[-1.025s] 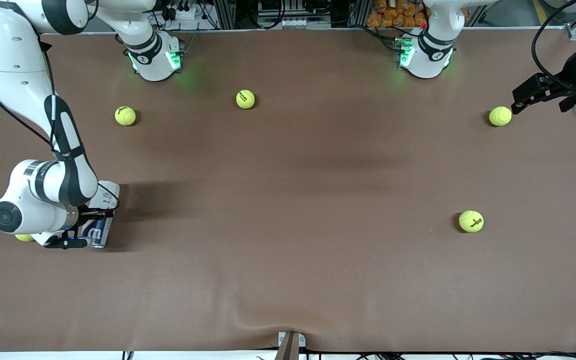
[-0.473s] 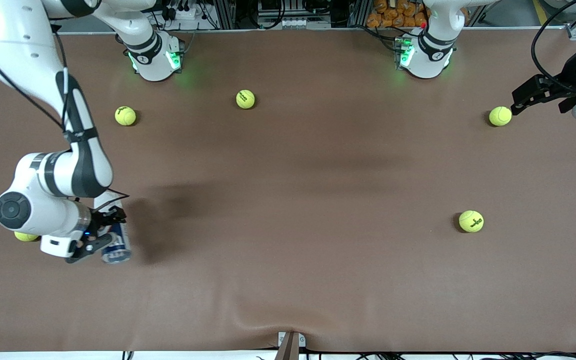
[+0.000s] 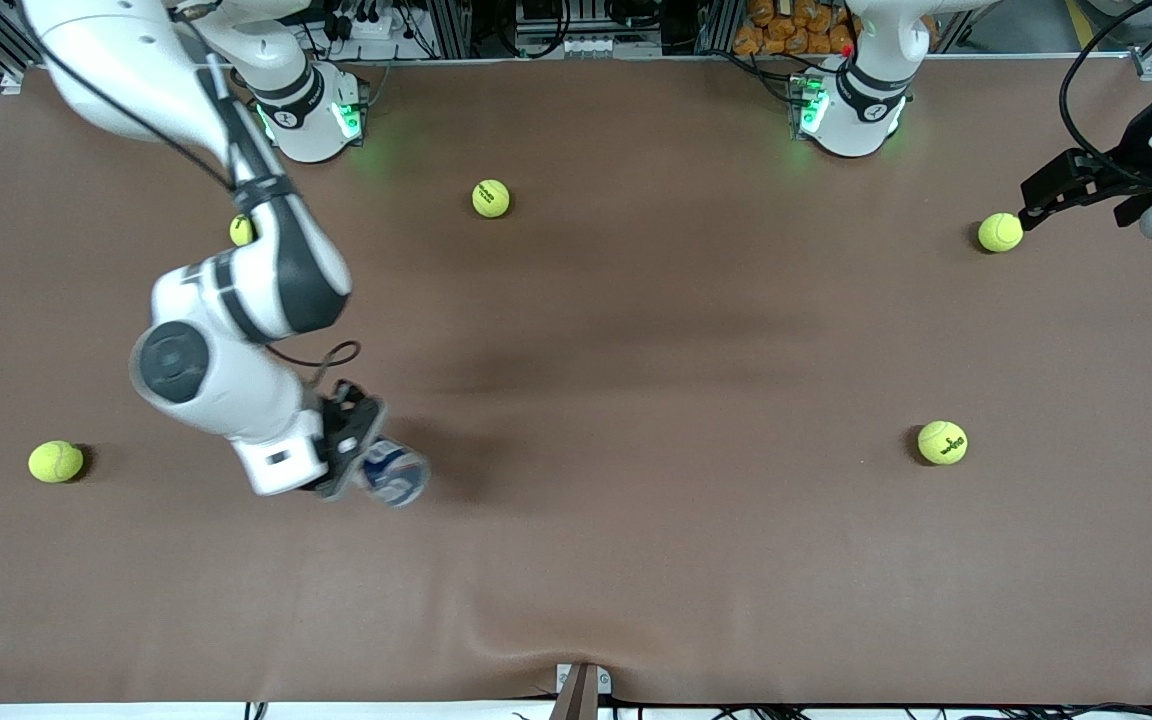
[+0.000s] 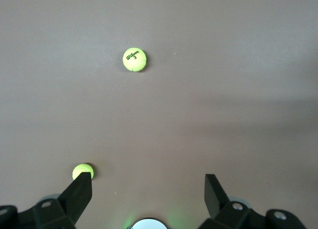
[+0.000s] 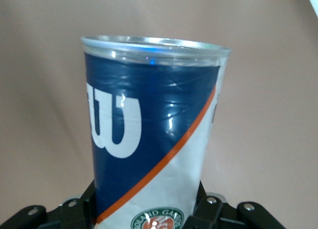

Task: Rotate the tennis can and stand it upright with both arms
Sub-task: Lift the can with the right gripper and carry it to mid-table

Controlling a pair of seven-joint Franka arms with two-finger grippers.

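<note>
The right gripper is clamped on the tennis can and carries it in the air over the brown table, away from the right arm's end. In the front view the can points its silvery rim toward the camera, so mostly its round end shows. In the right wrist view the can fills the frame, its dark blue label bearing a white "W", an orange diagonal stripe and a white lower section, with the black fingers pressed against its sides at the lower end. The left gripper hangs with its jaws spread wide and nothing between them, over the table's edge at the left arm's end, and that arm waits. One tennis ball lies on the table well below the left gripper. In the left wrist view one fingertip partly covers a small ball. Taking the can as landmark, a ball lies toward the right arm's end of the table from it, well apart. Another ball lies well apart toward the left arm's end. A ball lies farther from the front camera than the can, and one more is partly hidden by the right arm.
</note>
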